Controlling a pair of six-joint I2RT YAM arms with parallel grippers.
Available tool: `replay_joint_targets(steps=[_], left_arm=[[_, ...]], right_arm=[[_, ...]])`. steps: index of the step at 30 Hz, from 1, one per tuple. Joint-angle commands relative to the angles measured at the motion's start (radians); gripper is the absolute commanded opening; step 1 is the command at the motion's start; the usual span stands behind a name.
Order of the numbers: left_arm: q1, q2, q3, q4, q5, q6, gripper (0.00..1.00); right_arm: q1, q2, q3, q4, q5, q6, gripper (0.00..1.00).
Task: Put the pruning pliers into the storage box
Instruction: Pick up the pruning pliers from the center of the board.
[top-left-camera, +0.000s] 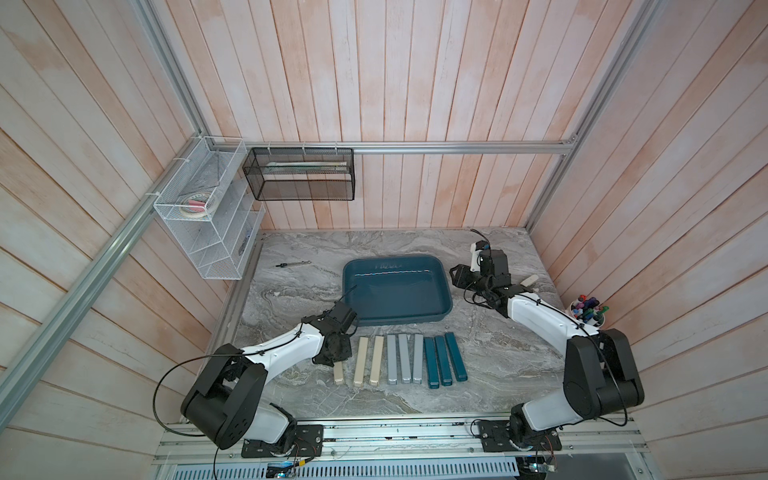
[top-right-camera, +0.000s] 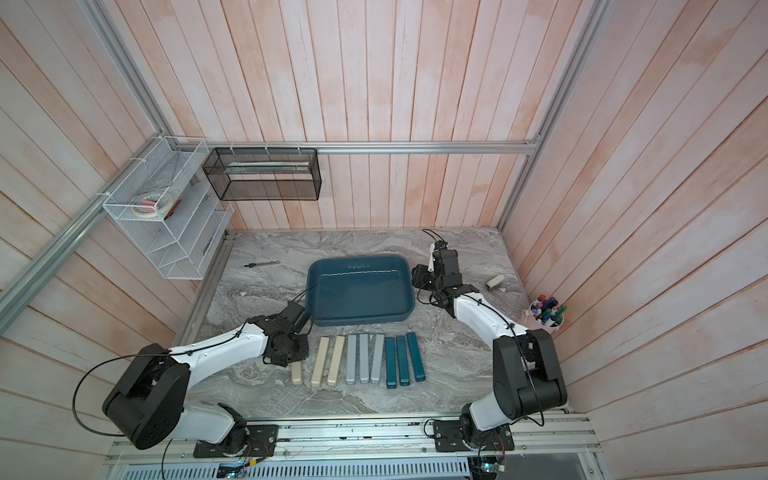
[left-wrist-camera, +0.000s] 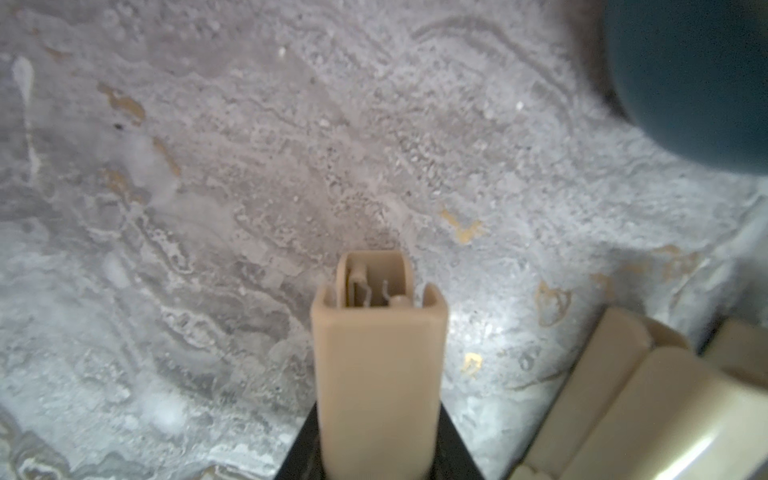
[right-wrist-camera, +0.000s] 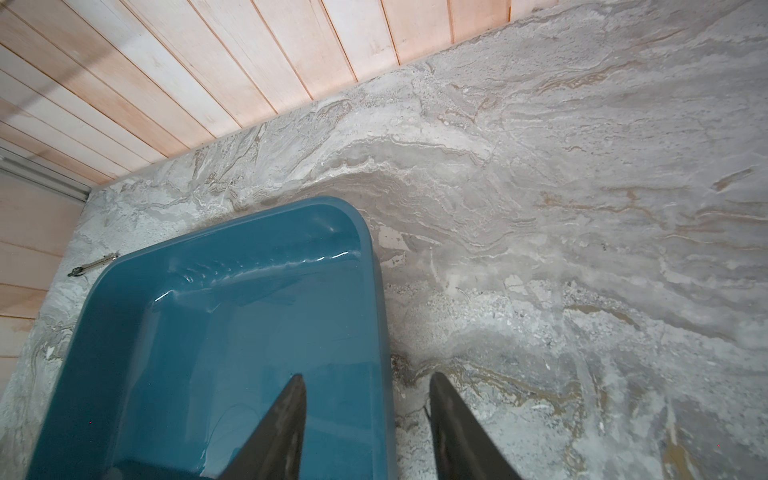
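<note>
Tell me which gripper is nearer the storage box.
Right. The right gripper straddles the storage box at its right wall, one finger over the inside, one outside. The left gripper is off the box's near-left corner, shut on the leftmost beige bar.

White links (top-left-camera: 282, 353), black joints (top-left-camera: 226, 403) — black cables (top-left-camera: 160, 386) zip-tied.
</note>
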Motion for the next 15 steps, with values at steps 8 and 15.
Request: replay_joint_targets(steps=[8,15], left_arm=[[0.059,-0.04,0.416,-0.27,-0.003,0.111,0.23],[0.133,0.209,0.747,-0.248,-0.005,0.232,0.23]], right_arm=[[0.006,0.009,0.084,-0.013,-0.016,0.001,0.49],[0.006,0.03,0.123,-0.015,-0.038,-0.003,0.47]])
